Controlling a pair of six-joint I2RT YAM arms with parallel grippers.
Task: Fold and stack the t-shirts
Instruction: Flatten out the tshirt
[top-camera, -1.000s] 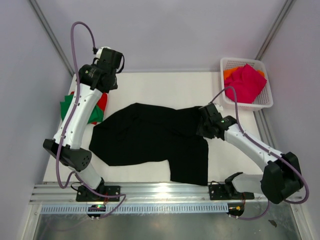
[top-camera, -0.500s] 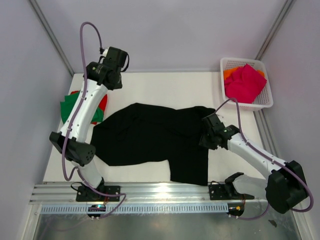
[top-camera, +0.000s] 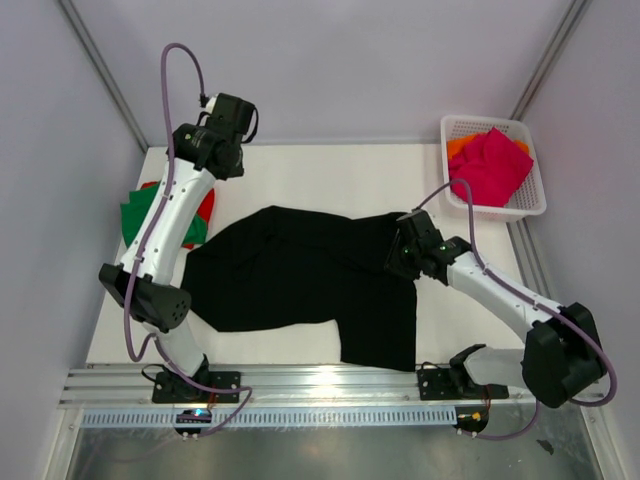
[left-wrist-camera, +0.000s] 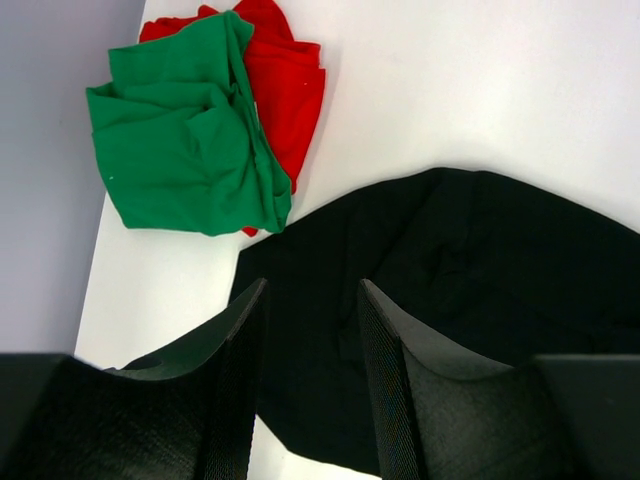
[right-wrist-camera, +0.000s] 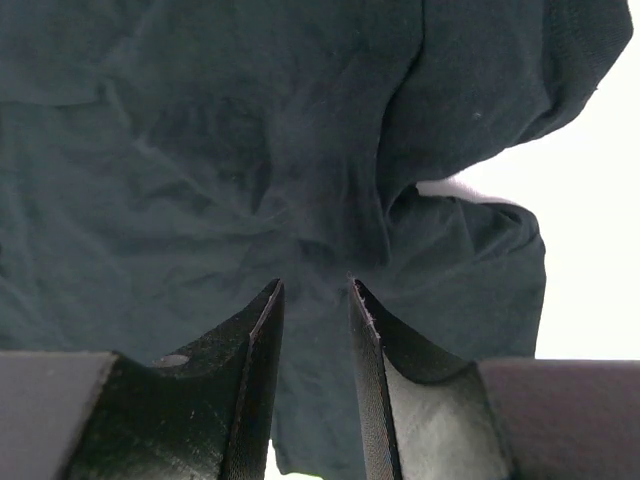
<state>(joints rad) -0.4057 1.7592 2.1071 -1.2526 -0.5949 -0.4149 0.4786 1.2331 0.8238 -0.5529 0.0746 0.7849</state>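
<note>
A large black t-shirt (top-camera: 300, 280) lies spread and rumpled on the white table (top-camera: 340, 180). My left gripper (top-camera: 218, 160) hangs high over the table's back left, open and empty. Its wrist view shows the open gripper (left-wrist-camera: 312, 285) above the black shirt (left-wrist-camera: 460, 270). A crumpled green shirt (left-wrist-camera: 185, 130) lies on a red shirt (left-wrist-camera: 290, 80) at the left edge. My right gripper (top-camera: 398, 258) is low over the black shirt's right part. In its wrist view the gripper (right-wrist-camera: 315, 287) is narrowly open just above the wrinkled black cloth (right-wrist-camera: 200, 150).
A white lattice basket (top-camera: 528, 205) stands at the back right with a magenta-pink shirt (top-camera: 490, 165) over an orange one (top-camera: 460, 147). The green shirt (top-camera: 135, 215) and red shirt (top-camera: 205, 205) sit at the table's left edge. A metal rail (top-camera: 330, 380) runs along the near edge.
My left arm shifted slightly down and to the right a second ago, then held still. My right gripper drew back toward the near right, then moved left and farther onto the black shirt.
</note>
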